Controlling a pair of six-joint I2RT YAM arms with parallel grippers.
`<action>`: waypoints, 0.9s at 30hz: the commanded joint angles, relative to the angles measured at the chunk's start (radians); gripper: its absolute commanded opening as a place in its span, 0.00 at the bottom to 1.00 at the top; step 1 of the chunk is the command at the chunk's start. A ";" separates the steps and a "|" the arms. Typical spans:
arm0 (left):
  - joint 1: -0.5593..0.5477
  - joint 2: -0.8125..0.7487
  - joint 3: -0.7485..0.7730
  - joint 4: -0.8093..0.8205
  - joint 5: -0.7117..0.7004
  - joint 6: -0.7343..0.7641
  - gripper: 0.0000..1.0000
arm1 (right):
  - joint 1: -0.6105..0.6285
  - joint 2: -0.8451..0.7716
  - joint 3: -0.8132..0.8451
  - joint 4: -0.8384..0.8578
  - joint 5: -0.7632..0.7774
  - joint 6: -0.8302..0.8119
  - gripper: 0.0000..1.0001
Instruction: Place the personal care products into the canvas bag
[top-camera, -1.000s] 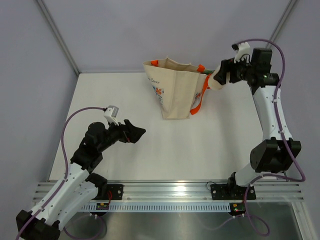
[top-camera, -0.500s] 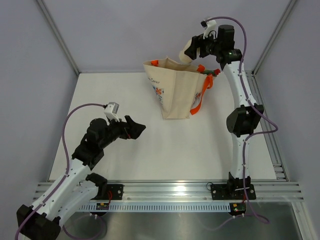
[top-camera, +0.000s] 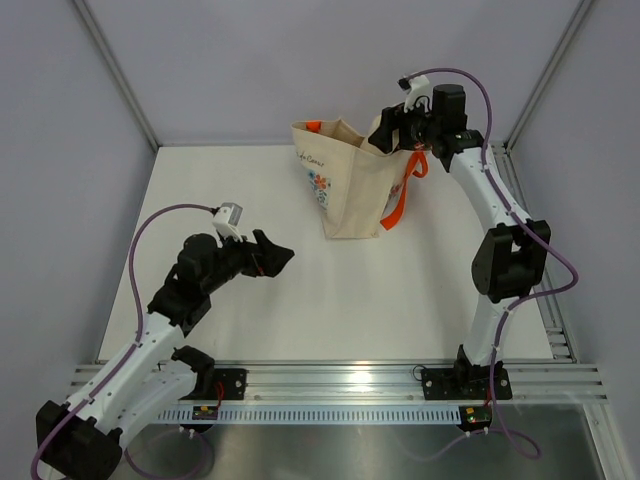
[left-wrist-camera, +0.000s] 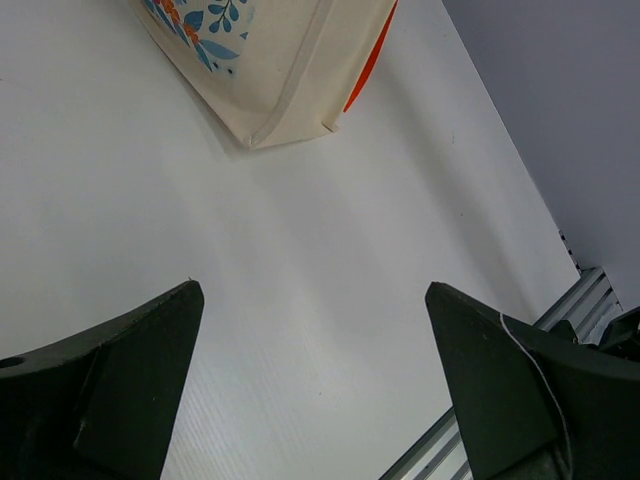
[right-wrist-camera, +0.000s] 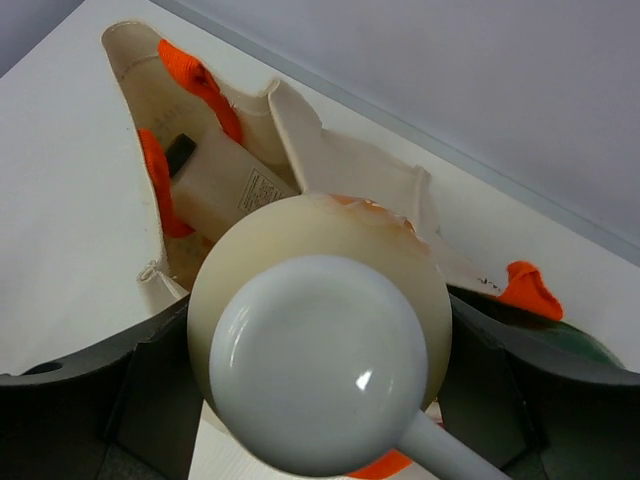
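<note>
- White table (top-camera: 300, 310) boxed in by pale grey walls. An upright beige canvas tote bag with orange handles and a small flower print (top-camera: 350, 190) stands near the back, mouth open.
- Over the bag's right top corner hangs the right gripper (top-camera: 393, 128), clamped tight on a small beige rounded jar with a glossy white top (right-wrist-camera: 320, 370).
- In the right wrist view, the jar sits above the near rim rather than over the middle of the opening. A white bottle with a dark cap (right-wrist-camera: 240, 185) already lies inside.
- Risk: if let go here, the jar may strike the soft rim or the folded-in flap (right-wrist-camera: 300, 120) and tumble outside onto the table.
- Risk: one orange handle (right-wrist-camera: 185, 70) droops into the mouth and could catch the jar or a finger.
- Risk: a lower reach may press on the limp fabric and tip the bag over.
- Well above bare table hovers the left gripper (left-wrist-camera: 315, 380), spread wide and empty. It is well apart from the bag, so it seems in no position to steady it.
</note>
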 joint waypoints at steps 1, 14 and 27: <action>0.000 -0.026 0.001 0.073 0.025 0.006 0.99 | 0.048 -0.125 0.002 0.036 -0.105 0.044 0.00; 0.000 -0.089 -0.017 0.041 0.017 0.011 0.99 | 0.192 0.192 0.260 -0.324 -0.175 0.035 0.00; 0.000 -0.107 0.018 -0.031 -0.007 0.046 0.99 | 0.242 0.273 0.459 -0.461 0.079 -0.052 0.99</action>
